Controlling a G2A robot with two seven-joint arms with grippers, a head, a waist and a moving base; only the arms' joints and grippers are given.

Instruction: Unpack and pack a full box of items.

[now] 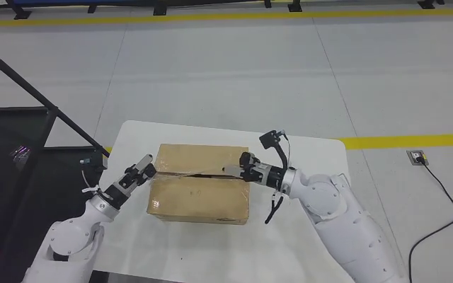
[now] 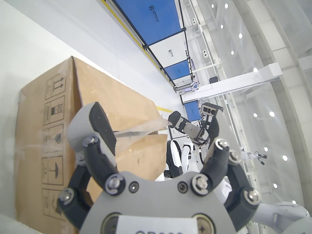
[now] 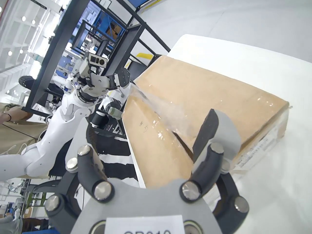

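A brown cardboard box (image 1: 202, 199) lies in the middle of the white table (image 1: 304, 244), its top flaps down. A crumpled strip of clear tape (image 3: 165, 110) runs along the centre seam, partly lifted. My left gripper (image 1: 145, 168) is at the box's left end, open, with one finger pad (image 2: 102, 125) against the tape's end. In the left wrist view the box (image 2: 48, 113) shows printed handling symbols on its end face. My right gripper (image 1: 237, 172) is open at the seam's right end, with one fingertip (image 3: 208, 132) over the torn tape.
A black metal frame (image 1: 28, 134) stands off the table's left side. A black cable (image 1: 272, 209) hangs from the right wrist near the box's right end. Bare tabletop lies in front of the box and to its right.
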